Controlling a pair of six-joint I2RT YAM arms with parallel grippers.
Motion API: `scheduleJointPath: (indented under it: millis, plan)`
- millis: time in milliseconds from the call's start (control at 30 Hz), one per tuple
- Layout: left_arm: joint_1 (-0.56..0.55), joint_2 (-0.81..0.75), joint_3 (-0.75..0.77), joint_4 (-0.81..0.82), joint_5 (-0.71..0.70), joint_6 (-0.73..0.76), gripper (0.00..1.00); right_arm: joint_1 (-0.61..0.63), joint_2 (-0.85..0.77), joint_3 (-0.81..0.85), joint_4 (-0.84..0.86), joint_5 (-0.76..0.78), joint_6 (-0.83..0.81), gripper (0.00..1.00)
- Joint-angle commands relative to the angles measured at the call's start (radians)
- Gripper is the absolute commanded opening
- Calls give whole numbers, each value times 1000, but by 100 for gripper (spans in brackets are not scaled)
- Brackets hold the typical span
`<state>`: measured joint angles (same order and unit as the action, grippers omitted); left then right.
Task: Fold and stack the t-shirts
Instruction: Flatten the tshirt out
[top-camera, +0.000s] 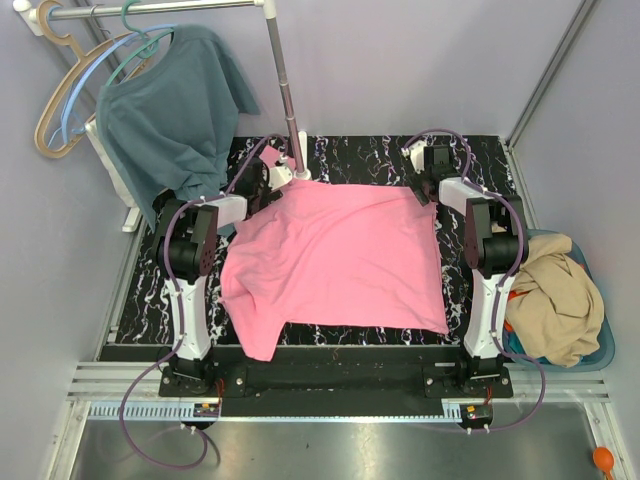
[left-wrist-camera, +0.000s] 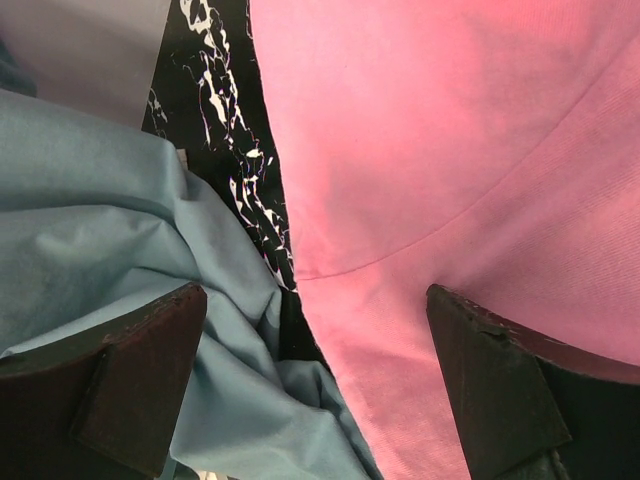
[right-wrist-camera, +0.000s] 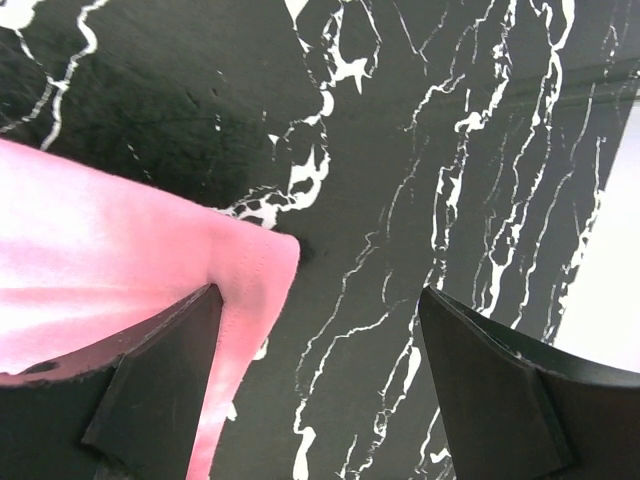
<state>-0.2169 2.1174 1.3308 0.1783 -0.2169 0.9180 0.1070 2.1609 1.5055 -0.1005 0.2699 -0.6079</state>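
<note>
So, barely started, I'd say. The pink tee (top-camera: 335, 260) is spread out mostly flat on the marble tabletop (top-camera: 140, 300), with one sleeve trailing off toward the near edge, and I can't see a single fold in it yet. No stack anywhere either.

Both arms are parked at the far corners of the shirt. The left gripper (left-wrist-camera: 315, 330) has its fingers spread wide with nothing pinched. The pink edge runs through the gap between them and under one finger, while the other finger sits over the teal-blue shirt (left-wrist-camera: 110, 230), which droops down from the rack onto that corner. The right gripper (right-wrist-camera: 320, 340) is wide open too, holding nothing. The shirt's corner pokes out just beside one finger, and the rest of the gap is bare marble.

The tan tee (top-camera: 555, 290) is bunched up in the basket (top-camera: 600, 350) out past the right arm, well away from either set of fingers. There may be more clothes under it, but I can't tell from here.

So it looks like the first fold is about to be grabbed – everything else is left to do.
</note>
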Motion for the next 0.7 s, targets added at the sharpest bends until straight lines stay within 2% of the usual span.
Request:
scheduleJointPath:
  millis: [0, 167, 467, 667]
  plan:
    - [10, 3, -22, -66, -47, 5, 99, -7, -4, -4, -8, 81, -47, 86]
    - [10, -30, -4, -80, -30, -39, 99, -10, -4, 7, -7, 86, -47, 86]
    - [1, -89, 159, -175, 47, -145, 99, -10, -16, 62, -34, 92, -49, 86]
    - [1, -48, 280, -200, 68, -177, 99, -12, 0, 99, -51, 95, -46, 86]
